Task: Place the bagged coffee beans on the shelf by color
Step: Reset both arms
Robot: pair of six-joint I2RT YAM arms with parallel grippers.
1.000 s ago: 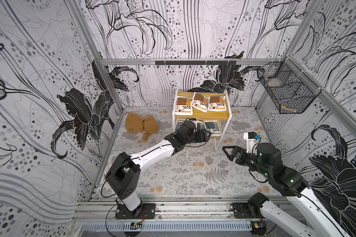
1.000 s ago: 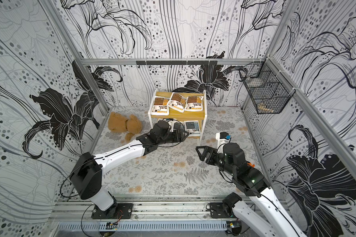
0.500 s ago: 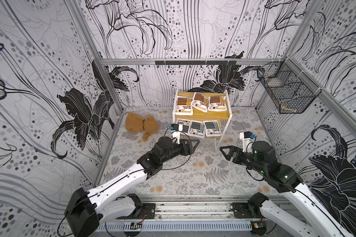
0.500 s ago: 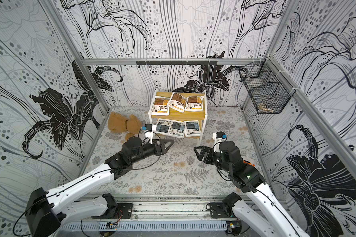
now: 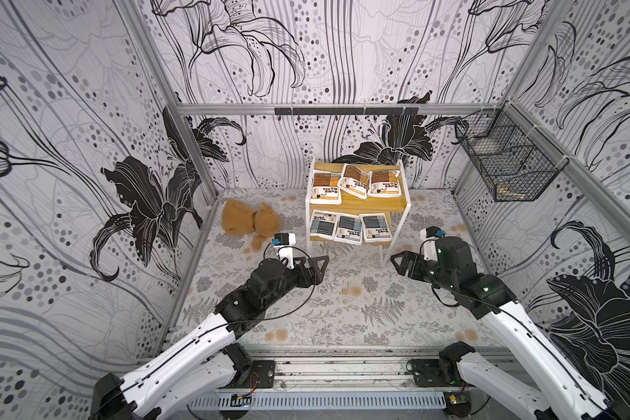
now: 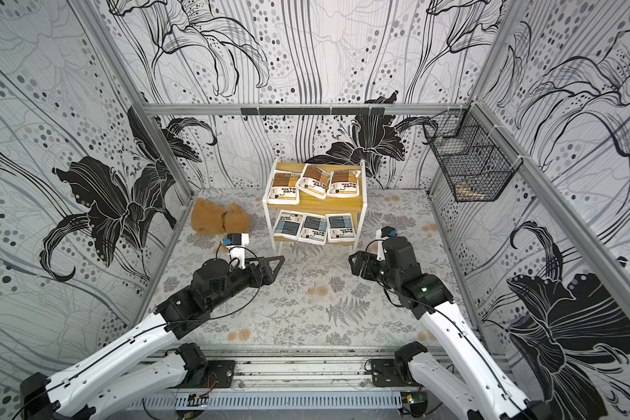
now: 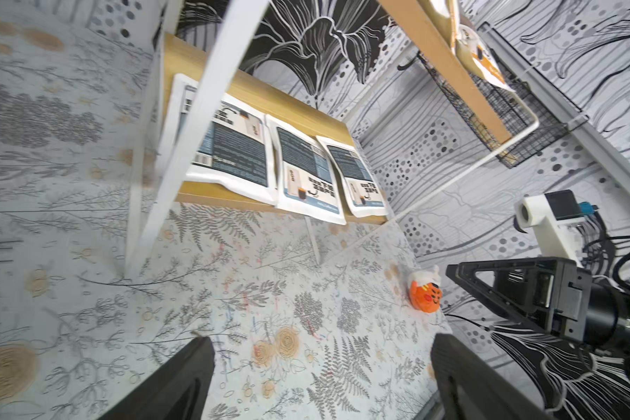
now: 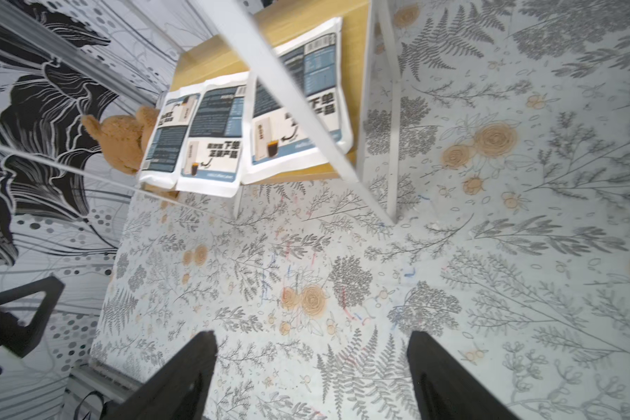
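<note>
The shelf (image 5: 373, 204) (image 6: 330, 204) stands at the back middle in both top views. Three brown-orange bagged coffee beans (image 5: 354, 180) lie side by side on its upper board. Three blue-grey bags (image 5: 349, 228) (image 7: 306, 171) (image 8: 211, 134) lie on the lower board. My left gripper (image 5: 319, 267) (image 7: 321, 345) hangs open and empty over the floor, in front of the shelf's left leg. My right gripper (image 5: 397, 263) (image 8: 311, 342) is open and empty too, just off the shelf's front right leg.
A brown teddy bear (image 5: 250, 223) lies on the floor left of the shelf. A black wire basket (image 5: 506, 167) hangs on the right wall. A small orange plush toy (image 7: 424, 292) sits by the right arm. The floor is a floral mat (image 5: 342, 312).
My left arm has drawn back from the lower board toward the front, and all three blue-grey bags now show there. Its jaws have spread wider. The right arm has hardly moved.
</note>
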